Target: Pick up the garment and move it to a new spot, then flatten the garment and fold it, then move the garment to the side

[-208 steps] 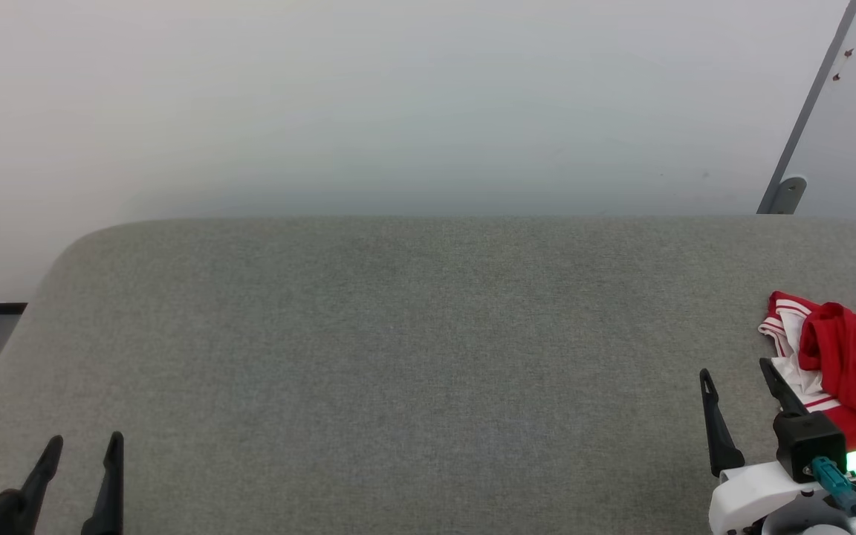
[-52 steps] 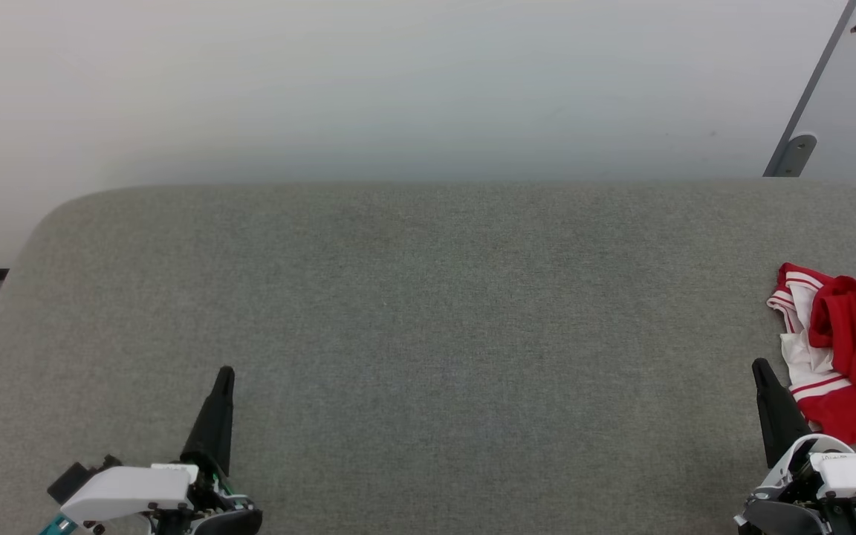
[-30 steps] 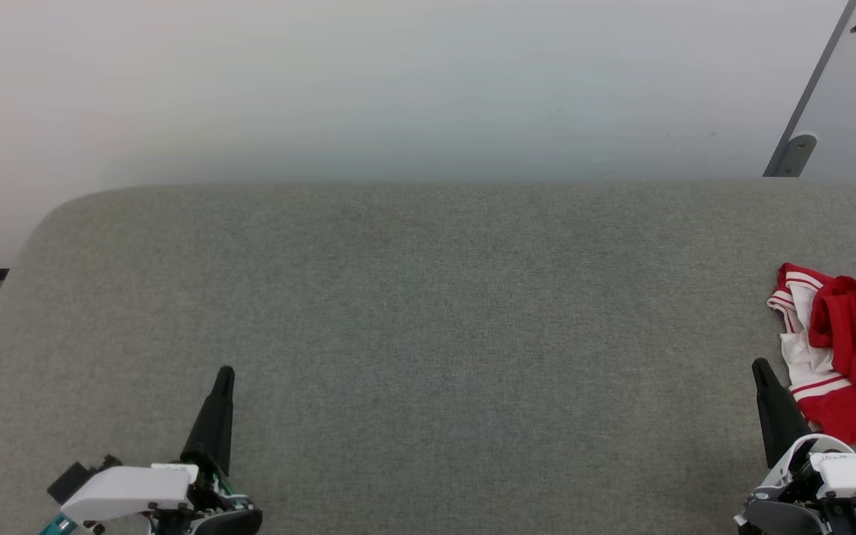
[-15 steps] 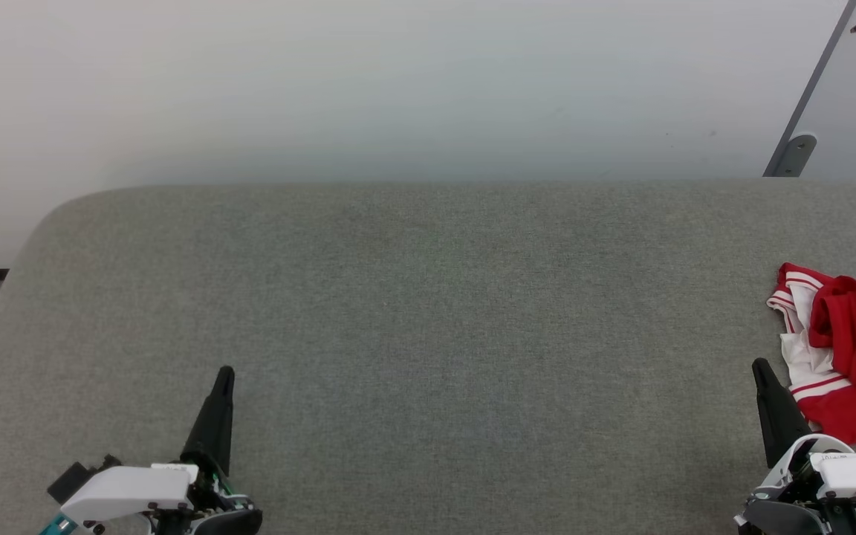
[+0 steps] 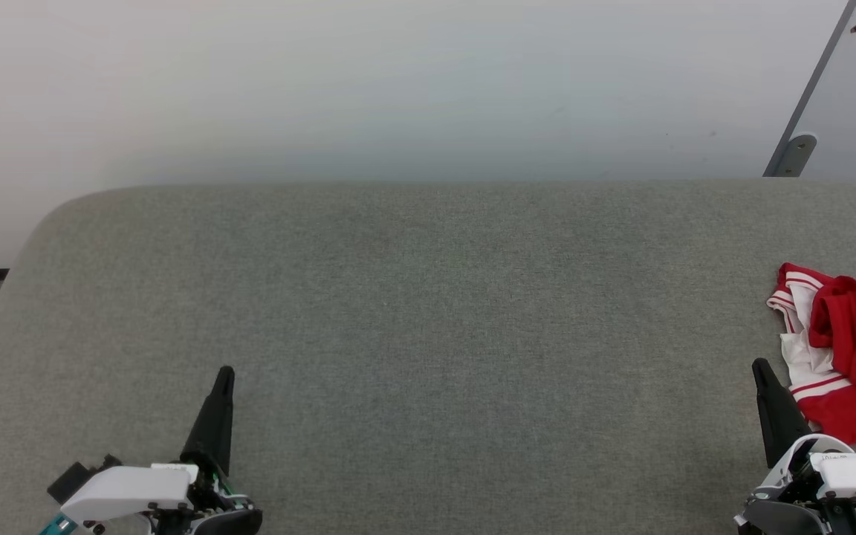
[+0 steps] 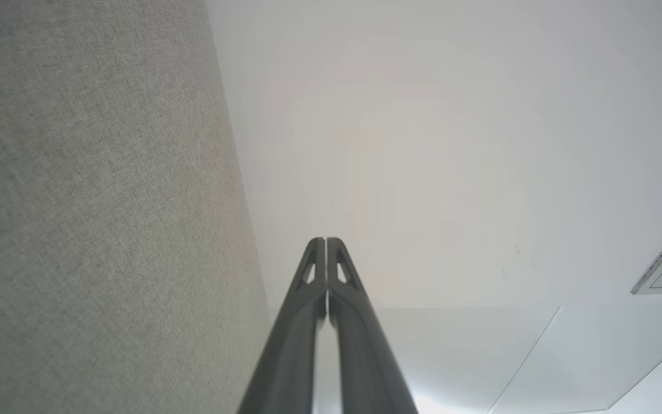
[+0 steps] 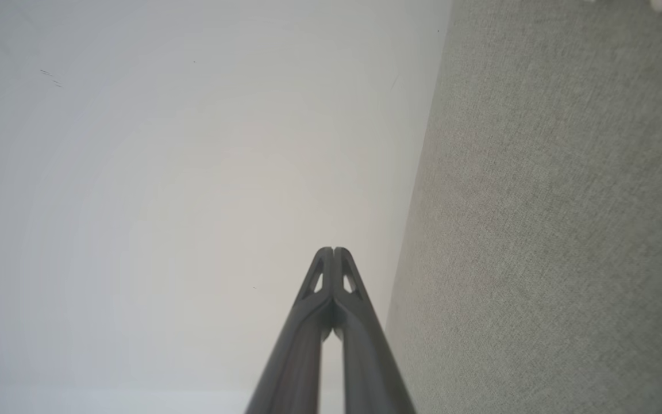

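Jaws of both grippers are closed on nothing: in each wrist view, the fingers of the left gripper (image 6: 326, 241) and right gripper (image 7: 334, 250) press together. Several seconds ago both were spread; over the last second neither has moved, so this reads as a parked pose. The garment (image 5: 848, 338) lies bunched at the right edge of the grey tabletop (image 5: 428, 312), just beside the right gripper and unshifted. Set aside or awaiting pickup, it cannot be determined which.
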